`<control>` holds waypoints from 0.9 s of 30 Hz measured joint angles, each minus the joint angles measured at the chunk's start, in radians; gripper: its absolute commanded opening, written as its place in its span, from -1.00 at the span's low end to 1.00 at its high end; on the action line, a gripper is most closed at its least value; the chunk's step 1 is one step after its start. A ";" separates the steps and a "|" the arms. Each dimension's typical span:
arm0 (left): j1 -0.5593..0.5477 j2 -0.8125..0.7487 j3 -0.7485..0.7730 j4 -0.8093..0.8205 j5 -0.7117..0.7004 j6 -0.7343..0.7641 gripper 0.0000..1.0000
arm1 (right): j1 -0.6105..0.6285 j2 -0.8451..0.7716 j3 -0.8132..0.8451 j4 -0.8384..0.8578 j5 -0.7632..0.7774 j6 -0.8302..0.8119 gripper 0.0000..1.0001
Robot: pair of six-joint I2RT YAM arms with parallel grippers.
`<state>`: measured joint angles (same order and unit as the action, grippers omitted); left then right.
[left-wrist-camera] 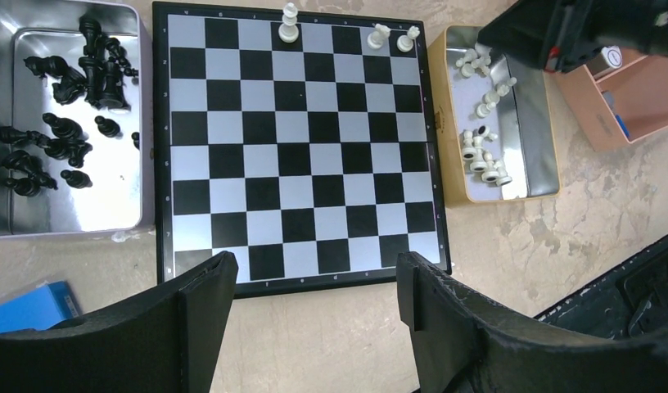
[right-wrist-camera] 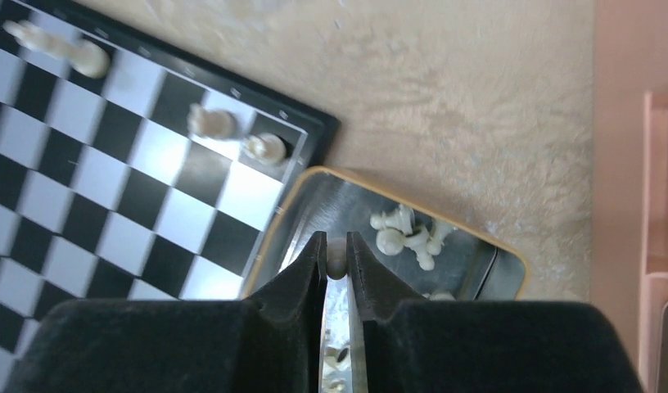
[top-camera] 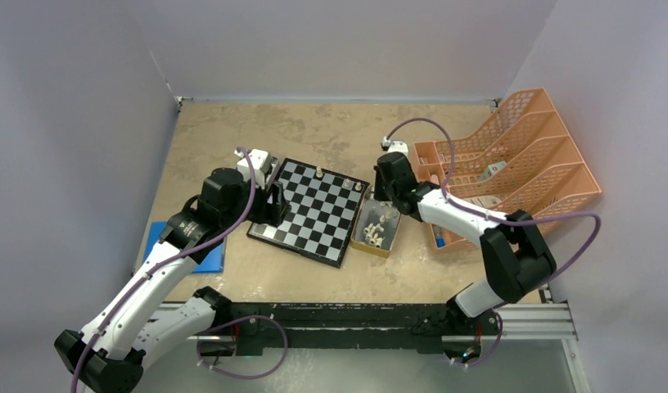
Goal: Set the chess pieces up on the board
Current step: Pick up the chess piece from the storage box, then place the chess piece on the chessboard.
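- Beige, mottled stone-look tabletop (top-camera: 331, 131) forms the floor of a small booth, closed in by plain pale grey walls (top-camera: 355, 41) at the back and on both sides
- Orange plastic lattice file rack (top-camera: 543, 155) stands at the table's far right, and a flat blue pad (top-camera: 212, 258) lies near its left edge
- Flat square chessboard (left-wrist-camera: 302, 164) of black and silvery-white checks with a thin black rim lies mid-table, turned a little askew in the top view, with almost all of its squares bare
- Three cream-white chess pieces (left-wrist-camera: 290, 24) stand on the board's far row — one tall piece alone, and two shorter ones side by side near one corner
- Silver metal tray (left-wrist-camera: 101, 196) sits just beside one side of the board and holds the black chess pieces (left-wrist-camera: 93, 70) in a loose tumble
- Yellow-rimmed metal tray (left-wrist-camera: 523, 123) sits just beside the opposite side, with more of the cream-white set (left-wrist-camera: 480, 155) lying in it, several tipped over
- Left gripper (left-wrist-camera: 314, 266) hangs over the board's near edge, its fingers spread wide with nothing between them
- Right gripper (right-wrist-camera: 336, 246) is above the yellow-rimmed tray, its fingers drawn narrow and pinching one small cream-white piece (right-wrist-camera: 336, 255) at the very tips — whether that piece is off the tray floor cannot be told
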<state>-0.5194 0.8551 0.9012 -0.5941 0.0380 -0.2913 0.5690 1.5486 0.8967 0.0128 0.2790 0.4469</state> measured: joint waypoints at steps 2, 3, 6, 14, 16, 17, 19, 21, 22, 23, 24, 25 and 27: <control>0.000 0.000 0.000 0.000 -0.005 0.000 0.42 | 0.002 -0.026 0.025 -0.006 -0.001 -0.004 -0.73; 0.000 -0.001 0.000 0.000 -0.008 0.000 0.42 | 0.005 -0.039 0.039 -0.008 -0.002 -0.007 -0.73; 0.000 -0.007 0.000 0.000 -0.017 0.000 0.42 | 0.026 -0.056 0.079 -0.007 -0.008 -0.014 -0.73; 0.000 -0.037 0.000 -0.001 -0.043 -0.001 0.42 | 0.087 -0.015 0.145 0.000 -0.045 -0.012 -0.71; 0.000 -0.044 0.000 -0.001 -0.051 -0.001 0.42 | 0.098 0.023 0.167 0.001 -0.045 -0.008 -0.71; 0.000 -0.048 0.000 -0.002 -0.055 -0.001 0.42 | 0.102 0.038 0.172 0.001 -0.045 -0.006 -0.71; 0.000 -0.056 0.000 -0.002 -0.063 -0.002 0.42 | 0.112 0.069 0.178 0.001 -0.043 -0.001 -0.71; 0.000 -0.066 0.000 -0.003 -0.071 -0.002 0.42 | 0.119 0.099 0.180 0.000 -0.041 0.005 -0.71; 0.000 -0.071 0.000 -0.003 -0.074 -0.002 0.42 | 0.121 0.112 0.181 0.000 -0.038 0.006 -0.71; 0.000 -0.074 0.000 -0.003 -0.076 -0.003 0.42 | 0.124 0.123 0.182 0.000 -0.035 0.008 -0.71; 0.000 -0.076 0.000 -0.003 -0.077 -0.003 0.42 | 0.125 0.135 0.183 0.001 -0.033 0.009 -0.71; 0.000 -0.078 0.000 -0.003 -0.078 -0.003 0.42 | 0.126 0.146 0.185 0.001 -0.031 0.011 -0.71; 0.000 -0.079 0.000 -0.003 -0.080 -0.003 0.42 | 0.128 0.173 0.193 0.003 -0.023 0.016 -0.71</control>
<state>-0.5194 0.7761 0.9012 -0.5972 -0.0422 -0.2939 0.6971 1.7214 1.0897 0.0154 0.2565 0.4629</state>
